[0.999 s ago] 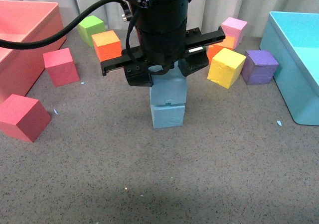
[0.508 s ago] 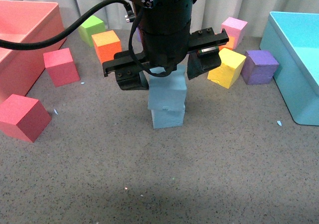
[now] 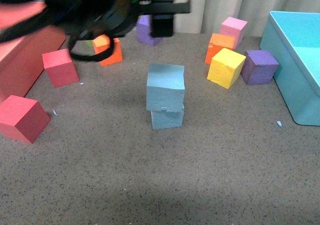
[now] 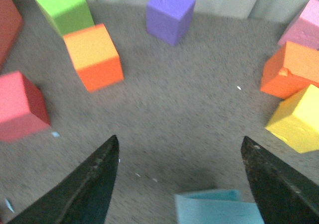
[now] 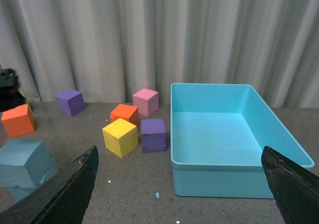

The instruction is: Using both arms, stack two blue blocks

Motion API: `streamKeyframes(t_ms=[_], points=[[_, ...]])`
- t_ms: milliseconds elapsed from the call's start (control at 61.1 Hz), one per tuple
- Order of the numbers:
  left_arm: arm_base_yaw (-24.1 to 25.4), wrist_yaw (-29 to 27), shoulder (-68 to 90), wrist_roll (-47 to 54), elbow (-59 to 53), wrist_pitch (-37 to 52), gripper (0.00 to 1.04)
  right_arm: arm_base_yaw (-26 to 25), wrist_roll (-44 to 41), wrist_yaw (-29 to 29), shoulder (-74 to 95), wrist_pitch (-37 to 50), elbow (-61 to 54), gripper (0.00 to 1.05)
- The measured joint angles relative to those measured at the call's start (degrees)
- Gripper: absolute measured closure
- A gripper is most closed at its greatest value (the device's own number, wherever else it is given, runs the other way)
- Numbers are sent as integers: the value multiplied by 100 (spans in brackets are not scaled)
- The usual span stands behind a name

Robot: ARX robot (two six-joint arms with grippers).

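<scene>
Two sky-blue blocks stand stacked mid-table: the upper blue block (image 3: 165, 86) rests on the lower blue block (image 3: 167, 118), slightly turned and overhanging it to the left. My left arm (image 3: 95, 15) is a blur at the back left, raised clear of the stack. In the left wrist view the left gripper (image 4: 179, 140) is open and empty, with the upper block's top (image 4: 217, 207) below and apart from the fingers. The right gripper (image 5: 179, 149) is open and empty, far to the right of the stack (image 5: 22, 162).
A turquoise bin (image 3: 300, 60) stands at the right and a red bin (image 3: 15, 50) at the left. Round the stack lie red cubes (image 3: 60, 66) (image 3: 22, 117), orange cubes (image 3: 107, 47) (image 3: 220, 46), a yellow cube (image 3: 226, 67), purple cubes (image 3: 259, 66) (image 3: 147, 32) and a pink cube (image 3: 234, 29).
My left gripper opened off the upper blue block and has lifted away up and to the back left. The block stays on the lower one.
</scene>
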Motion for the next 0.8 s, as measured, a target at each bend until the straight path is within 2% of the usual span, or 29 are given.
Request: streamKeyframes(t_ms=[66,131,197,328,557,802], points=[[271,190,-409,614,-1049,2033,54,0,0,-2,0,0,0,9],[494,352,-870,885,-1633,2983,64,0,0,-2,0,0,0,9],[732,527,-1419,1049,-2173,3300,77,0,0,-13,0,0,0,9],[1071,896,-2015,1176,-3049,3362,100,0,0,-15,0,0,0,9],[1565,1419,-2778,1226,-4085,3628,101,0,0,-13,0,0,0,9],[1976,1794,-3910,1255,-4699,3082,101,0,0,-15,0,0,0,9]])
